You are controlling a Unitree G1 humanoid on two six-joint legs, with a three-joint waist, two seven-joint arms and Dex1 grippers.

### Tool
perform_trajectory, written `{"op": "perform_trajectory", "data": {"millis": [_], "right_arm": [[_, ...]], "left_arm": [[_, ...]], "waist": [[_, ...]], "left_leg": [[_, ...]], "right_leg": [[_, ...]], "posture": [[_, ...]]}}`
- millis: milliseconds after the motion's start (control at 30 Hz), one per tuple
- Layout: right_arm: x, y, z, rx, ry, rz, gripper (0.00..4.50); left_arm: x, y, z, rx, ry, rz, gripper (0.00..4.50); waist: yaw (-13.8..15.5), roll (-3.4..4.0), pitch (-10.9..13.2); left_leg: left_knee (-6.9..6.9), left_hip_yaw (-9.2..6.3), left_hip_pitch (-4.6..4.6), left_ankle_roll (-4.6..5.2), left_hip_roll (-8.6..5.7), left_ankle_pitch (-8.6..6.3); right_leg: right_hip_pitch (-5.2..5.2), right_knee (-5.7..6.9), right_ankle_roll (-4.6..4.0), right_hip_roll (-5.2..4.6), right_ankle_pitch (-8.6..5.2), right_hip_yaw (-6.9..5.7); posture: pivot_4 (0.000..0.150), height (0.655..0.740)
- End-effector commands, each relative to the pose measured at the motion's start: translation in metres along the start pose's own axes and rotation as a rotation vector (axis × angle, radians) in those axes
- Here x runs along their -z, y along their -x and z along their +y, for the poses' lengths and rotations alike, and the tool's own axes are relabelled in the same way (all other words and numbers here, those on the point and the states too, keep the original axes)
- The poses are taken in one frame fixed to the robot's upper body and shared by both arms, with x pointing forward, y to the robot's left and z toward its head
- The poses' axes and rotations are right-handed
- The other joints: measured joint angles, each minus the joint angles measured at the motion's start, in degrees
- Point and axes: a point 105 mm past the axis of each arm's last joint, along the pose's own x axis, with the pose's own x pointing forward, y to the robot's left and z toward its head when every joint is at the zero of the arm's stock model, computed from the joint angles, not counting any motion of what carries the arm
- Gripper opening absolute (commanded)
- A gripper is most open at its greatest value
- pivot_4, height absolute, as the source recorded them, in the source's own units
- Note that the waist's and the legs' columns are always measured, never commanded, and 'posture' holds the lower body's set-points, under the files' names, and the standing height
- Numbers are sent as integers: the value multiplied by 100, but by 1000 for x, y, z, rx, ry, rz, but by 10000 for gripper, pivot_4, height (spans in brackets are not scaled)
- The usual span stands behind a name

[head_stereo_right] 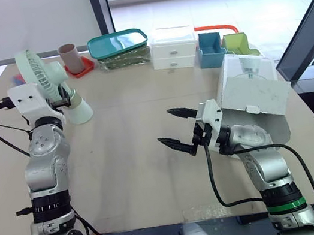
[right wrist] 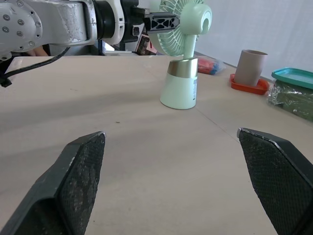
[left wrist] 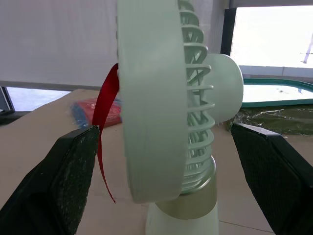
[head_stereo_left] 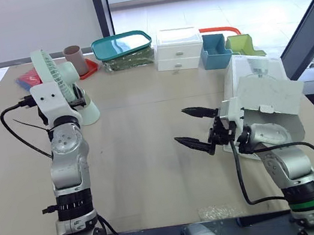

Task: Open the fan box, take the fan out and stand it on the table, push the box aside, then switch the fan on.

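**Left eye view.** Fan [head_stereo_left: 51, 72] is upright on the table [head_stereo_left: 151, 155], at about 10 o'clock from table centre, base flat. Left pincer [head_stereo_left: 73, 99] sits at the fan, half hidden behind its own wrist. Box [head_stereo_left: 266, 95] is open with its flap up, at 3 o'clock by the table's right edge, well apart from the fan. Right pincer [head_stereo_left: 180, 126] is released, fingers spread, hovering over bare table at about 4 o'clock. Its tips aim toward 9 o'clock and its wrist is just beside the box.

**Right eye view.** Same layout. Brown cup [head_stereo_right: 68, 54] stands near the fan, toward 12 o'clock.

**Left wrist view.** Left pincer is released: one finger on either side of the fan head, neither pad pressed on the grille. Red ribbon [left wrist: 105, 122] hangs from the grille and touches one fingertip.

**Right wrist view.** Fingers wide, bare table between them. Fan is beyond, with the left pincer at its head.

**Judgement.**
- Fan is out and standing, and the box looks set aside. What remains is clearing the head and reaching the switch, which I cannot see.
- Back the left pincer straight off so no finger drags the grille or ribbon.
- The fan looks top-heavy, so press the switch with one fingertip, pushing down into the base, not sideways.
- The right pincer could steady the base.
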Motion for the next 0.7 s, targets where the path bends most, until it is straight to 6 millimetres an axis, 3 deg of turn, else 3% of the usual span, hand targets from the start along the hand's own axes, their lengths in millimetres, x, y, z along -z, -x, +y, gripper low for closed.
{"op": "perform_trajectory", "data": {"millis": [33,100,700], "right_arm": [[-8,1,2,-4,40,-19,45000],[-8,1,3,-5,37,-18,45000],[-7,3,3,12,39,-11,45000]], "left_arm": [[-17,-4,-1,-2,6,-61,37279],[-18,-6,1,-10,-1,-66,30709],[-23,-19,10,-66,8,-73,30709]], "waist": [[0,0,0],[0,0,0],[0,0,0]], "left_leg": [[0,0,0,0,0,0],[0,-1,0,0,1,0],[0,-2,-2,0,-1,0]], "right_leg": [[0,0,0,0,0,0],[0,0,0,0,0,0],[-1,0,1,-1,1,-2]], "posture": [[1500,7400],[1500,7400],[1500,7400]]}}
